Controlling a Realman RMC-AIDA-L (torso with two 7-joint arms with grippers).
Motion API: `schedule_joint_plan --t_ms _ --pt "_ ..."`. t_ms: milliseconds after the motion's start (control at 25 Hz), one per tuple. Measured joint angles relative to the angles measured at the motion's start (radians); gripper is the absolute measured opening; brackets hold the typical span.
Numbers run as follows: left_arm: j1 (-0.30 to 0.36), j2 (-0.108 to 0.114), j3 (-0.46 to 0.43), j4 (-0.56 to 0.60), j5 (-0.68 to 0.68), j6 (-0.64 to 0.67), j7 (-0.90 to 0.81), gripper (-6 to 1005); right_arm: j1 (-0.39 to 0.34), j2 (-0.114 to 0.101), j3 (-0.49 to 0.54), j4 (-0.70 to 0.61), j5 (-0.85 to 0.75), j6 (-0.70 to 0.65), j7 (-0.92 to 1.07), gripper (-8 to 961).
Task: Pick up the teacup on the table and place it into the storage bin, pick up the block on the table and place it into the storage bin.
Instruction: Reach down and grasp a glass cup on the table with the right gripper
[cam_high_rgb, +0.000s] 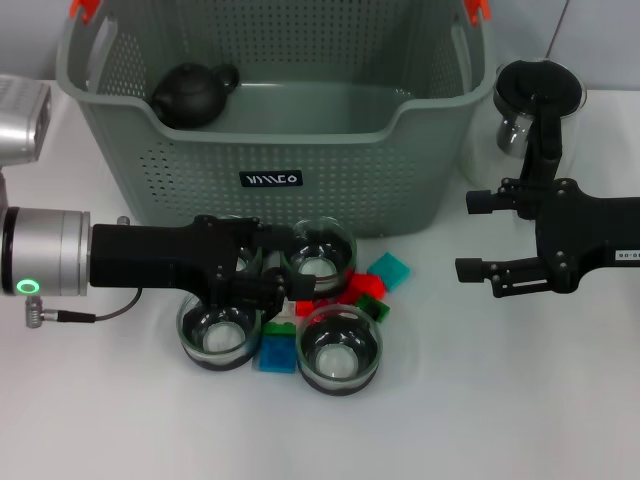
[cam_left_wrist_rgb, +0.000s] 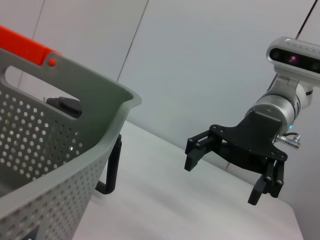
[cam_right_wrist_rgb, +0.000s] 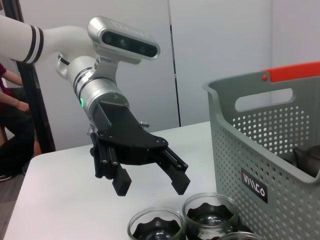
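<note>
Teacups (cam_high_rgb: 318, 262) clustering with blocks (cam_high_rgb: 388, 270) at the storage bin's (cam_high_rgb: 300, 150) 6 o'clock on the bench (cam_high_rgb: 500, 400) | left gripper (cam_right_wrist_rgb: 150, 181) hovering above, fingers apart, lining up a grasp | right gripper (cam_high_rgb: 478, 235) waiting at 3 o'clock, fingers apart

The storage bin (cam_high_rgb: 290, 150) stands at the table's (cam_high_rgb: 520, 400) back edge, a teapot (cam_high_rgb: 192, 94) in its back left corner. Four teacups (cam_high_rgb: 340, 350) and scattered blocks (cam_high_rgb: 388, 270) cluster just before the bin. A glass pitcher (cam_high_rgb: 520, 110) stands right of the bin.
</note>
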Motion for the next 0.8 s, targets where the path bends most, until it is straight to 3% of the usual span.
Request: schedule_joint_plan --t_ms 560,800 --pt "-0.005 0.001 -0.001 0.002 -0.003 0.001 0.007 871 0.008 -0.002 -0.001 0.0 0.0 0.026 0.0 915" --pt "0.013 0.019 -0.009 0.004 -0.004 0.028 0.034 870 0.032 -0.006 -0.04 -0.001 -0.009 -0.031 0.016 914"
